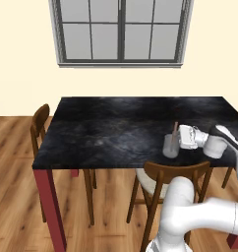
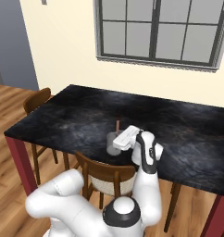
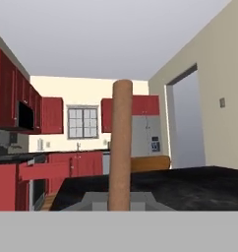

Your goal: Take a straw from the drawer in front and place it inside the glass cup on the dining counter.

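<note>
Black marbled stone tops the bench, a long slab on thin dark red legs over a wood plank floor, with brown wooden chairs tucked at its end and near side and a grey-framed window in the cream wall behind. In the hand view, looking level across the slab, red cabinets line the far kitchen, with a second window, a grey fridge and a drawer standing pulled out from the lower cabinets. The cup stands near the bench's near edge, toward the right in the left base view. The straw stands upright in it, its tan top poking above the rim; in the hand view it rises as a thick brown column straight ahead. The pincer lies level just beside the cup's upper part, its white body reaching in from the right, fingers at the straw. Whether they pinch it or stand apart I cannot tell.
</note>
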